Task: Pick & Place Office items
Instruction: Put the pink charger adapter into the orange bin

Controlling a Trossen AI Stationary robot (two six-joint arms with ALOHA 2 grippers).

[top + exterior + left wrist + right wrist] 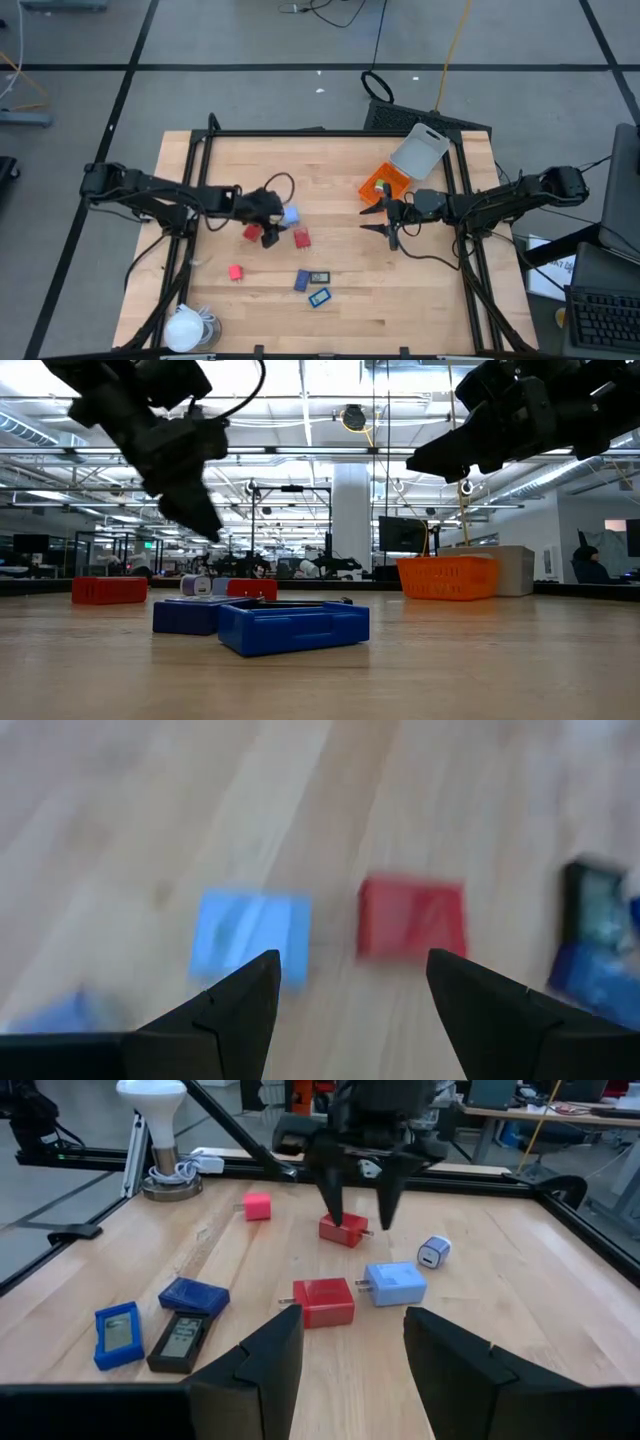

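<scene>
Left wrist view: blurred throughout; pale blue block [250, 933] and red block [412, 918] lack sharp edges, dark flat piece [598, 907] cut by frame edge. Low view: both arms cropped at top; rear items partly hidden behind blue rectangle [293, 627]. High view: markings on small pieces too small to tell.
</scene>
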